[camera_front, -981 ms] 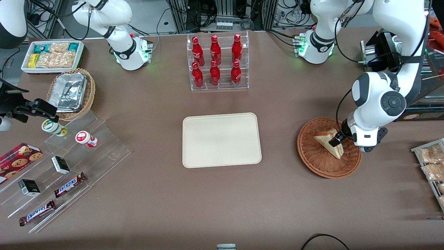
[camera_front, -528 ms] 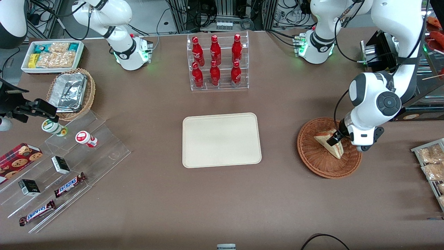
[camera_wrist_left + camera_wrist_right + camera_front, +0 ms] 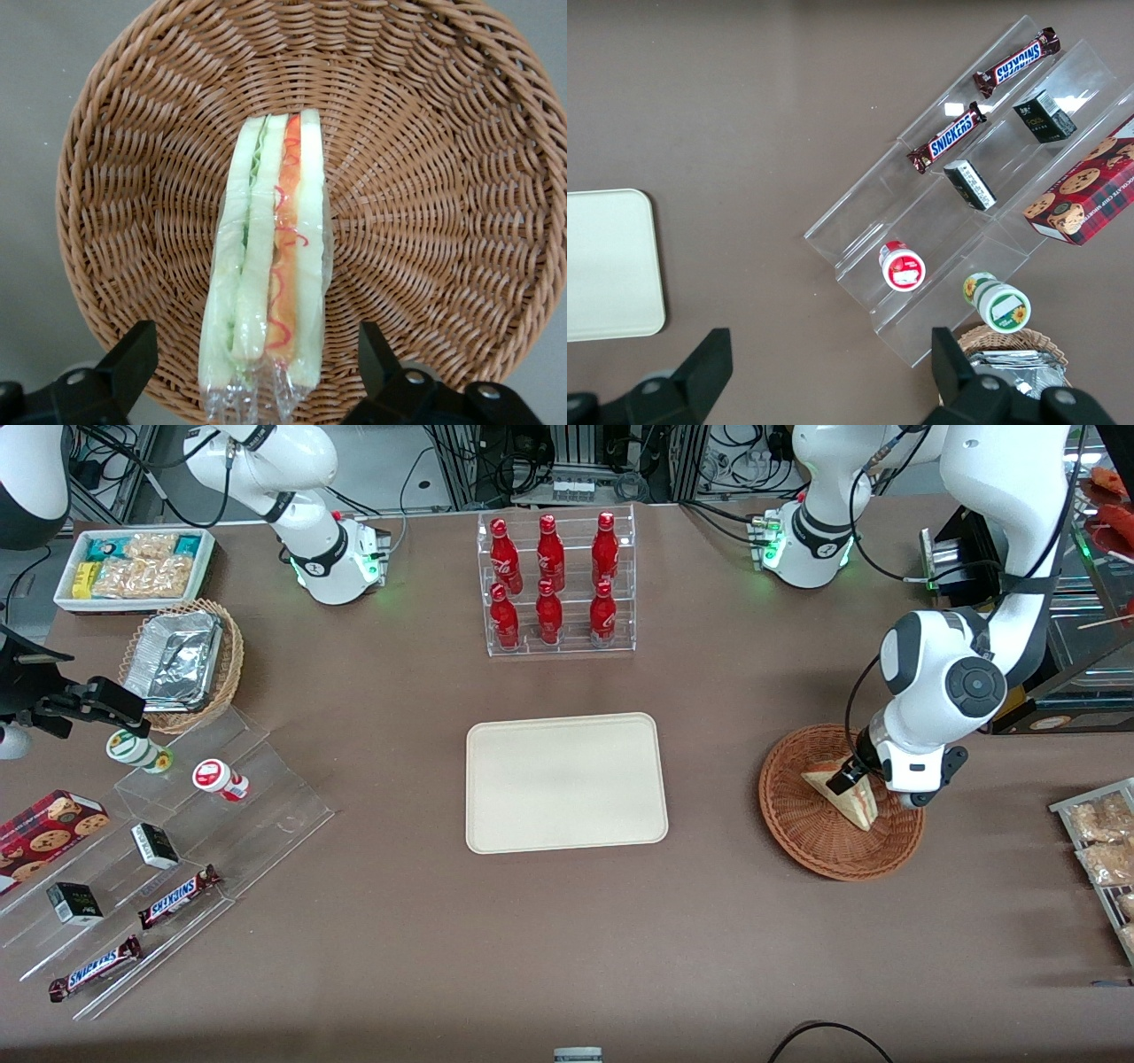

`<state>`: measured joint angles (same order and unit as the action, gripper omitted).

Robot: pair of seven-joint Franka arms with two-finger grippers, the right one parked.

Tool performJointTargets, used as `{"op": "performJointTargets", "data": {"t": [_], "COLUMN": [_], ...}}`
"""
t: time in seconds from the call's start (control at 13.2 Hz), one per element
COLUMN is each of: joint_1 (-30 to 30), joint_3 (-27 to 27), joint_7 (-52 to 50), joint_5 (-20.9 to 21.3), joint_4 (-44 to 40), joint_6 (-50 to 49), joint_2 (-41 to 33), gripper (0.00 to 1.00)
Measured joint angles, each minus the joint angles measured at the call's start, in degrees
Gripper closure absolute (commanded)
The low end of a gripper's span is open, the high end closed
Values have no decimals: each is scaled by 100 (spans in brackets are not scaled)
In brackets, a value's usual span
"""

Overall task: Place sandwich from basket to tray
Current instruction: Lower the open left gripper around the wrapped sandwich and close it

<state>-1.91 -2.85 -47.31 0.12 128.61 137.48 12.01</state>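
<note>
Early stage. Sandwich (image 3: 266,266) on edge in basket (image 3: 802,828), not lifted. Gripper (image 3: 257,367) over it, fingers spread apart either side, no contact. Tray (image 3: 567,782) bare, toward 9 o'clock from basket. Grasp, carry, release left.

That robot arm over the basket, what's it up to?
It is fetching a sandwich to carry to the tray. The gripper hangs just above the basket, fingers open on either side of the sandwich, not yet gripping it. The sandwich lies in the basket on its edge, its filling layers facing up. The tray, in the middle of the table, has nothing on it.
</note>
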Motion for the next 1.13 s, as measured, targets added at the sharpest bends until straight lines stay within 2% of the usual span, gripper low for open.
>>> {"op": "performJointTargets", "data": {"t": [0.3,0.38,0.53,0.6,1.13], "joint_1": [0,0,1,3,2], "joint_3": [0,0,2,4,5], "joint_7": [-19,-21,-28,-31,-32], "joint_5": [0,0,0,0,0], "joint_4": [25,25,25,25,-1], "joint_6": [35,48,68,73,43], "joint_2": [134,155,197,211,204], "gripper": [1,18,87,100,100]}}
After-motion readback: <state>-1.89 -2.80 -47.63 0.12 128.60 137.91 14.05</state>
